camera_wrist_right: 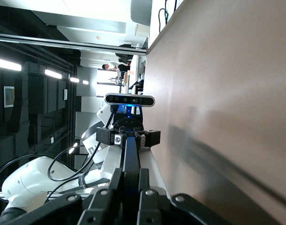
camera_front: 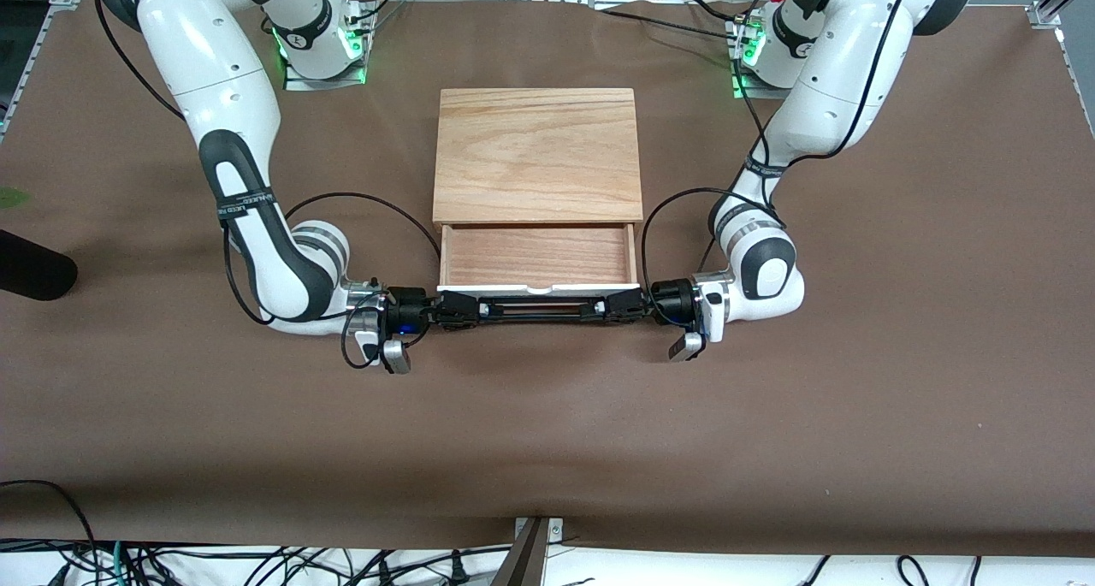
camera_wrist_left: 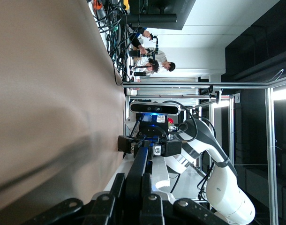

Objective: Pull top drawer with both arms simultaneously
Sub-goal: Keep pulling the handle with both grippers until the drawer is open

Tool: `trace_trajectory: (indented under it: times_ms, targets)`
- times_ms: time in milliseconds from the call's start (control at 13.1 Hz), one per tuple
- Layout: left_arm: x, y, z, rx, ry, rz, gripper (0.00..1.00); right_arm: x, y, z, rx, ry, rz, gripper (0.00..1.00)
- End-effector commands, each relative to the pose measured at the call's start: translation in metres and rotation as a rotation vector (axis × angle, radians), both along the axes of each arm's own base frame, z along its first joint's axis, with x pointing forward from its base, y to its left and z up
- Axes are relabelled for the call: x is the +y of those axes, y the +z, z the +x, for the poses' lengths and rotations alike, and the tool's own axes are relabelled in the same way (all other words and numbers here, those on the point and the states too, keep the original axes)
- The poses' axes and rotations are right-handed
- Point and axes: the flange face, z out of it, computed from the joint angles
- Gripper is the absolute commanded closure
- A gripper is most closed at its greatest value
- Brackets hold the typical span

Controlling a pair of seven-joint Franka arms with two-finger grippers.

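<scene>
Top drawer (camera_front: 537,257) pulled open, left pincer (camera_front: 618,307), right pincer (camera_front: 458,309) clamping handle (camera_front: 537,309)

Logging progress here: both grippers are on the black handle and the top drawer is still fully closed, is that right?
Not quite. The front view shows the top drawer pulled partly open, its reddish-brown inside exposed. The left gripper and right gripper do clamp the black handle.

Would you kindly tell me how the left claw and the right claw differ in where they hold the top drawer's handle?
The left claw grips the black handle at the left arm's end, the right claw at the right arm's end. They point toward each other. Both are shut on the handle, level with it, with the top drawer pulled open from the cabinet.
</scene>
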Motion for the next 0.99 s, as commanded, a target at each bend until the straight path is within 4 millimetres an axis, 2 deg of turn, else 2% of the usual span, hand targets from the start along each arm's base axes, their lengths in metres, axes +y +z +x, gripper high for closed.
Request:
trace_trajectory:
  times_ms: [0, 305, 534, 916]
  targets:
    - [0.044, -0.046, 0.018, 0.110, 0.131, 0.092, 1.00, -0.031, 0.077, 0.033, -0.003, -0.056, 0.144, 1.00]
    - [0.047, -0.050, 0.025, 0.124, 0.133, 0.094, 1.00, -0.031, 0.074, 0.033, -0.002, -0.056, 0.144, 1.00]
    - [0.046, -0.048, 0.033, 0.124, 0.133, 0.087, 1.00, -0.030, 0.057, 0.030, -0.009, -0.048, 0.146, 1.00]
    - [0.047, -0.048, 0.041, 0.115, 0.137, 0.084, 1.00, -0.027, 0.043, 0.024, 0.007, -0.010, 0.184, 1.00]
